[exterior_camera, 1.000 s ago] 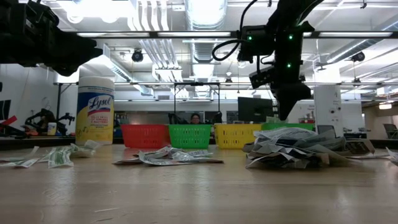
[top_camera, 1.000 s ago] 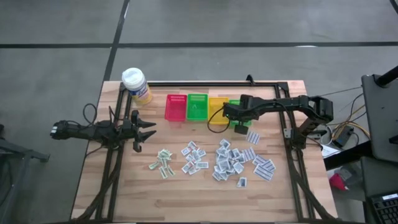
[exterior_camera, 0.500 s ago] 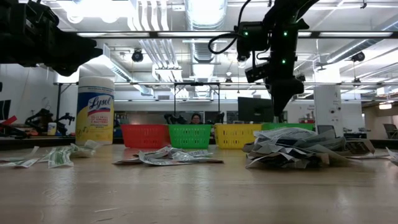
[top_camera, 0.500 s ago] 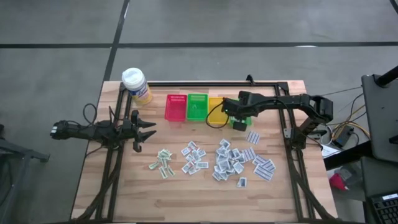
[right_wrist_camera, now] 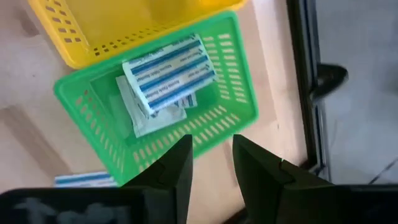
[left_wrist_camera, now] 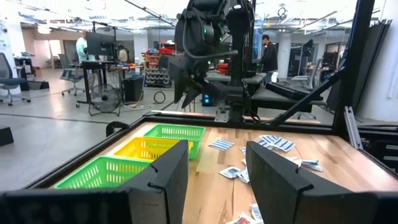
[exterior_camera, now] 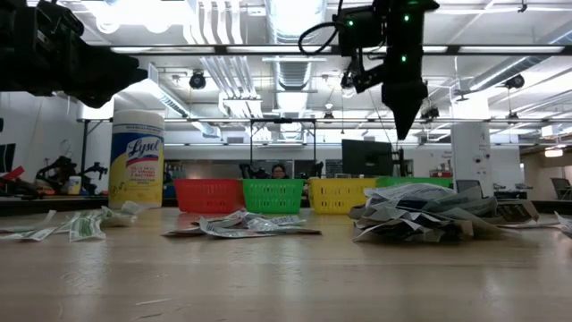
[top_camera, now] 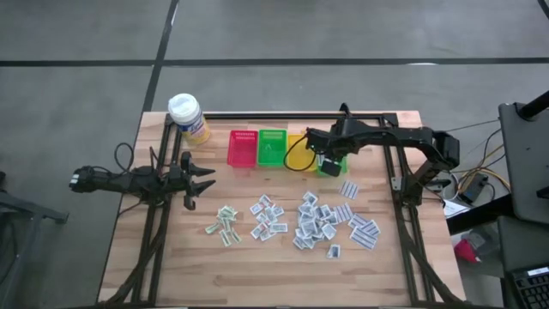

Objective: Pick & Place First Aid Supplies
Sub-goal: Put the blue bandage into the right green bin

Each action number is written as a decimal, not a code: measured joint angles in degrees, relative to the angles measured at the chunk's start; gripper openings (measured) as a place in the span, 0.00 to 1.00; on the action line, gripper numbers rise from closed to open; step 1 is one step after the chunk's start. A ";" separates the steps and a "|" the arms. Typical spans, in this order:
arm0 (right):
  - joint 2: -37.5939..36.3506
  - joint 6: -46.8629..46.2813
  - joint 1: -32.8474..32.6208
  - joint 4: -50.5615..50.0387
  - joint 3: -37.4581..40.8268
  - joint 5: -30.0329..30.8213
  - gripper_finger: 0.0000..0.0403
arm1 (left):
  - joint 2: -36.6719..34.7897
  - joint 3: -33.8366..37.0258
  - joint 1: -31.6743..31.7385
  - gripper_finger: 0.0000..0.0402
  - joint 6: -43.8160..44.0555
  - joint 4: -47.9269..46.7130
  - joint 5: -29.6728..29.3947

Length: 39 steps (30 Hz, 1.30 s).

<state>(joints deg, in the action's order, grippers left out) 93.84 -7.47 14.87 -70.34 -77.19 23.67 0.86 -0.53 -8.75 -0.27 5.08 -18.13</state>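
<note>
The first aid supplies, small white packets with blue or green print, lie in loose piles (top_camera: pixel 317 223) on the wooden table, with more piles to the left (top_camera: pixel 225 225). Two packets (right_wrist_camera: pixel 171 74) lie flat in the right-hand green basket (right_wrist_camera: pixel 236 68), which closes a row of baskets at the far side. My right gripper (right_wrist_camera: pixel 211 163) hangs open above that basket (top_camera: pixel 333 168), pointing steeply down, with nothing between its fingers. My left gripper (left_wrist_camera: pixel 217 180) waits open and level at the table's left side (top_camera: pixel 202 178).
Red (top_camera: pixel 243 148), green (top_camera: pixel 273 148) and yellow (top_camera: pixel 298 148) baskets stand in the row left of the right-hand green one. A yellow bottle with a white cap (top_camera: pixel 189 118) stands at the far left corner. A black frame (top_camera: pixel 377 115) runs along the table's edges.
My right gripper has risen straight up from the right-hand green basket and now hangs well above it. The piles on the table have not moved.
</note>
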 joint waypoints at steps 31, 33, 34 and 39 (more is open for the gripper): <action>-3.87 -27.08 -11.63 -14.32 2.28 -15.35 0.27 | 0.05 0.01 0.01 0.39 -0.17 -1.40 0.00; -3.87 -28.54 -12.05 -14.22 3.50 -16.69 0.28 | 0.05 0.01 0.02 0.39 -0.15 -1.40 0.00; -3.87 -29.01 -12.29 -14.13 4.06 -17.52 0.28 | 0.05 -0.01 0.02 0.39 -0.13 -1.40 0.00; -4.65 -32.21 -12.66 -11.21 7.56 -23.41 0.31 | 0.05 0.00 0.02 0.39 -0.04 -1.42 0.00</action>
<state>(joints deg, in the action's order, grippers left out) 89.19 -39.68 2.21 -81.55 -69.63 0.26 0.91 -0.53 -8.73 -0.32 3.66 -18.13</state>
